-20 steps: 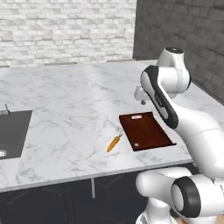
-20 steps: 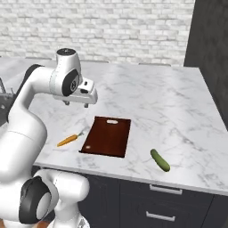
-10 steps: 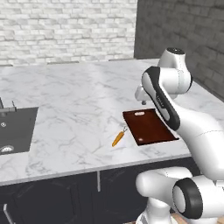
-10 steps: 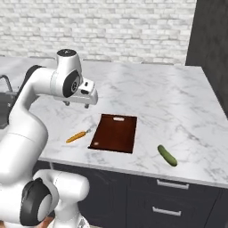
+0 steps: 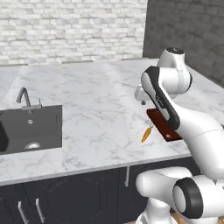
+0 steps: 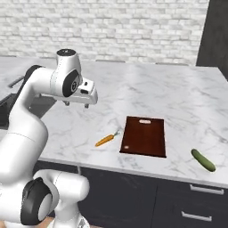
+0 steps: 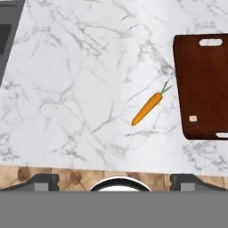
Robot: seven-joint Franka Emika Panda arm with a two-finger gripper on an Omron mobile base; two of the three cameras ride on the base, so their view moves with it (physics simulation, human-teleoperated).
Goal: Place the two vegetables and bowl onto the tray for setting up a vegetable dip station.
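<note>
The carrot (image 7: 147, 108), center frame beside the tray (image 7: 200, 84), looks light, stiff, slick; grip mid-body. The end effector (image 6: 75, 103) is spread, empty.

On the counter (image 6: 178, 93), the carrot (image 6: 105, 140) lies left of the tray (image 6: 144, 136), the cucumber (image 6: 203, 160) right.

Marble counter (image 5: 96, 109): white with grey veining, running left to right, with a brick wall behind it and a dark wall at far right.

Sink (image 5: 30, 129): dark basin set into the counter at left, with a faucet (image 5: 25, 99) on its far rim.

Carrot (image 5: 146, 134): orange, lying on the counter near the front edge, just left of the tray.

Tray (image 5: 162, 125): reddish-brown board, partly hidden behind the white arm (image 5: 175, 109).

Dark cabinets (image 5: 65, 197) stand below the counter.
</note>
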